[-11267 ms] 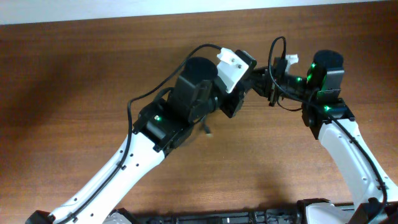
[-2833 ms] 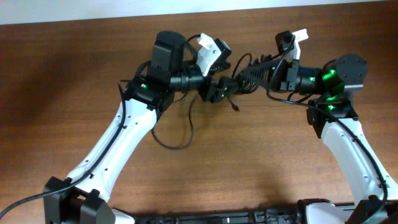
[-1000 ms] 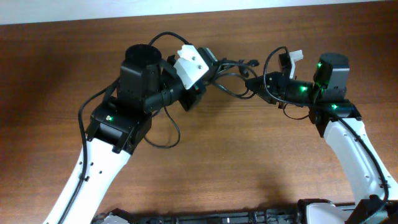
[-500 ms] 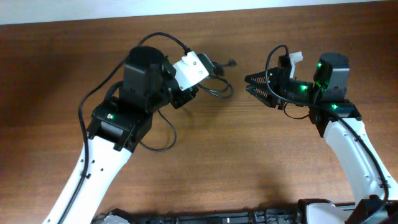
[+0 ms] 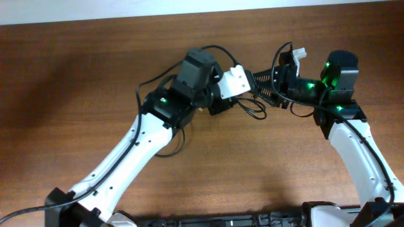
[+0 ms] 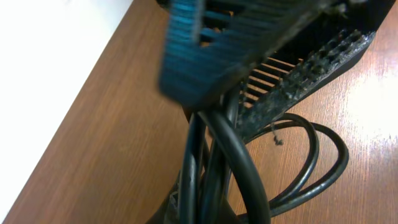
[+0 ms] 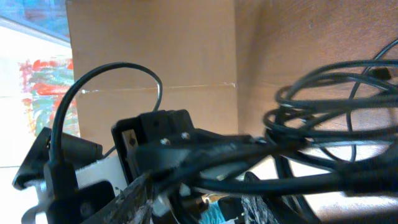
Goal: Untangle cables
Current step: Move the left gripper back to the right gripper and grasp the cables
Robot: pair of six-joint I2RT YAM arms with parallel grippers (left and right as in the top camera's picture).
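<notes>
The cables [image 5: 254,110] are thin black cords that hang in loops between the two arms, above the wooden table [image 5: 76,94]. My left gripper [image 5: 222,104] is shut on a bunch of cable strands; in the left wrist view the strands [image 6: 214,162] rise from its jaws and a loop [image 6: 317,155] lies to the right. My right gripper [image 5: 265,90] is open, its toothed fingers [image 6: 298,81] on either side of the strands right next to the left gripper. In the right wrist view, cables [image 7: 323,106] cross between its fingers [image 7: 249,199].
The table's far edge meets a pale wall [image 5: 189,5]. The left arm's own thick wire [image 5: 165,146] loops over the table below its wrist. The right arm [image 5: 353,151] stands along the right side.
My left gripper has swung right and down with the cables, up to the right gripper. The right gripper let go of the cables about a second ago and stays open.
</notes>
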